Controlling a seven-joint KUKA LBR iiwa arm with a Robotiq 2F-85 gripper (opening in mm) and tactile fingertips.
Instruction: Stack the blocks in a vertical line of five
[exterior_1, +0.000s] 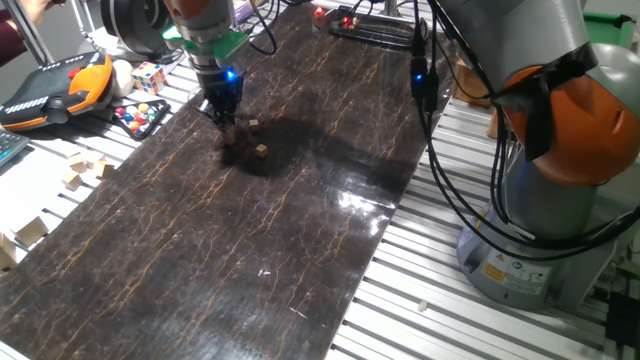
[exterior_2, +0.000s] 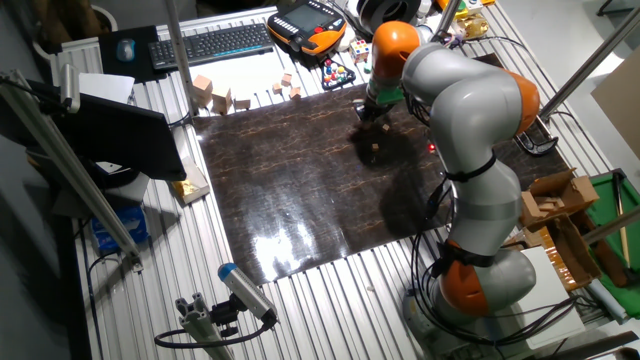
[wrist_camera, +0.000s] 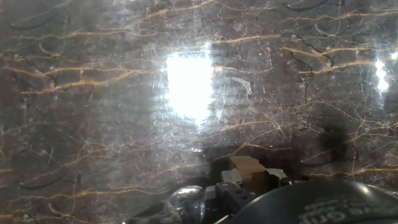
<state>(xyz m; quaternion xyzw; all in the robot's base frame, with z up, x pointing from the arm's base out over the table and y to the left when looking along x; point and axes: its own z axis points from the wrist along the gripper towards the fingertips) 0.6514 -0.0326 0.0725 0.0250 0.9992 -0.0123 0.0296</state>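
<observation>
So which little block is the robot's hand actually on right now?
Find the dark marble-patterned mat; near its far end the gripper reaches down from the orange arm. The block sits between its fingertips, unlike the two loose cubes lying apart beside it.

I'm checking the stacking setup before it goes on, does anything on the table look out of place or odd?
Nothing looks damaged or spilled. The tiny blocks are only partly stacked: one and another lie apart on the dark marble-patterned mat, beside the claw, which is setting another block on the stack.
</observation>
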